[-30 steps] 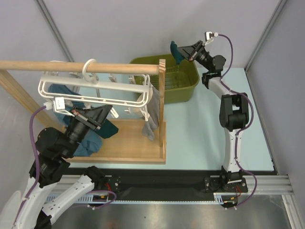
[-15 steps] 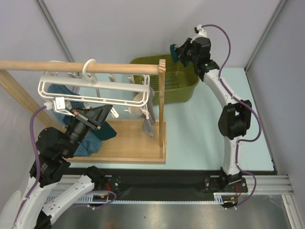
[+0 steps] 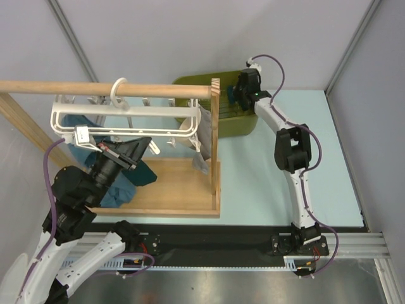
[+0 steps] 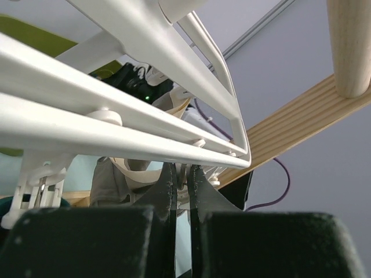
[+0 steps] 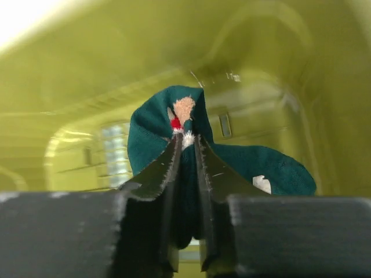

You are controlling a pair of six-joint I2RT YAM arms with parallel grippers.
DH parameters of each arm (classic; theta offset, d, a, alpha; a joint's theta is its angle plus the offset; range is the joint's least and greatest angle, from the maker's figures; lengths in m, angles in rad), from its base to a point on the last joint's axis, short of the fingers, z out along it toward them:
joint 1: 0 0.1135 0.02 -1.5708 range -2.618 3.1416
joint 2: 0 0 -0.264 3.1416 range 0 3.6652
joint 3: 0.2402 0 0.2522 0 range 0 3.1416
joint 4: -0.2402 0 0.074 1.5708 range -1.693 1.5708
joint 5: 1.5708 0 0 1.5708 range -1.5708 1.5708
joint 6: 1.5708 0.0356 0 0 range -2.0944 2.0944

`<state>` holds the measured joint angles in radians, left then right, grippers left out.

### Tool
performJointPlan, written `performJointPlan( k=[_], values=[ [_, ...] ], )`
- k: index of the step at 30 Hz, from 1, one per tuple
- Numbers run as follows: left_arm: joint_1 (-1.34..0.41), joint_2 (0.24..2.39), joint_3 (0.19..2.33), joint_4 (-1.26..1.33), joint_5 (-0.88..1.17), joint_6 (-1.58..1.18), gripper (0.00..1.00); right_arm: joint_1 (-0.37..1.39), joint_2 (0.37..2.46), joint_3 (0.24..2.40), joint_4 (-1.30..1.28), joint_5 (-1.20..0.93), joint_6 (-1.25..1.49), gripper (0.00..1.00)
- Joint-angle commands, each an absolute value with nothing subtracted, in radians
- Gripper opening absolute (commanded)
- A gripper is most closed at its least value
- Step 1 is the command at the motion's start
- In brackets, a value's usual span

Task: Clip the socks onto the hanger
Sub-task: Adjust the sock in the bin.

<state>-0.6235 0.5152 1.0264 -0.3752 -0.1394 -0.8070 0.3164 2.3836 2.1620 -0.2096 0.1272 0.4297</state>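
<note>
Right wrist view: right jaws pinch a teal sock (image 5: 148, 139) inside the green bin (image 5: 69, 87), well apart from the hanger (image 3: 126, 113); left jaws closed beneath the hanger. Risk: a shallow pinch could let the sock slip when lifted.

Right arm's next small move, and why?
Probably keep lowering the sock: the right gripper pinches a teal sock low inside the green bin, walls all around, while the hanger hangs off to its left.
</note>
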Motion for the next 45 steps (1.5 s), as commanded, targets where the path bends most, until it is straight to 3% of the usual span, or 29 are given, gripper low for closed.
performJointPlan(
  k=[1,6,7,10,12,18,19,21,24,27,32,39,45],
  values=[
    [-0.629,0.555,0.983,-0.561,-0.156,-0.821,0.00,0.344,2.427,2.209,-0.137,0.225,0.416,0.20],
    [-0.629,0.578,0.996,-0.568,-0.172,-0.821,0.00,0.344,2.488,2.238,-0.120,0.310,0.439,0.39],
    [-0.627,0.581,0.996,-0.566,-0.172,-0.819,0.00,0.342,2.517,2.262,-0.130,0.299,0.449,0.51],
    [-0.629,0.592,1.002,-0.569,-0.178,-0.819,0.00,0.333,2.528,2.322,-0.138,0.246,0.469,0.73],
    [-0.629,0.600,1.012,-0.575,-0.184,-0.816,0.00,0.330,2.511,2.312,-0.111,0.215,0.465,0.77],
    [-0.629,0.609,1.017,-0.587,-0.195,-0.813,0.00,0.307,2.474,2.290,-0.161,0.207,0.420,0.71],
    [-0.629,0.609,1.016,-0.586,-0.195,-0.815,0.00,0.302,2.468,2.277,-0.163,0.189,0.425,0.62],
    [-0.629,0.609,1.014,-0.587,-0.196,-0.815,0.00,0.288,2.445,2.246,-0.176,0.176,0.433,0.56],
    [-0.627,0.614,1.020,-0.589,-0.202,-0.805,0.00,0.284,2.410,2.158,-0.120,0.111,0.414,0.56],
    [-0.629,0.627,1.032,-0.594,-0.198,-0.795,0.00,0.281,2.381,2.114,-0.097,0.035,0.417,0.66],
    [-0.627,0.635,1.042,-0.589,-0.198,-0.782,0.00,0.287,2.353,2.045,-0.048,0.009,0.431,0.73],
    [-0.627,0.629,1.040,-0.586,-0.196,-0.779,0.00,0.305,2.381,2.098,-0.161,0.050,0.453,0.59],
    [-0.627,0.604,1.025,-0.584,-0.204,-0.787,0.00,0.334,2.399,2.095,-0.187,0.069,0.457,0.54]
  ],
)
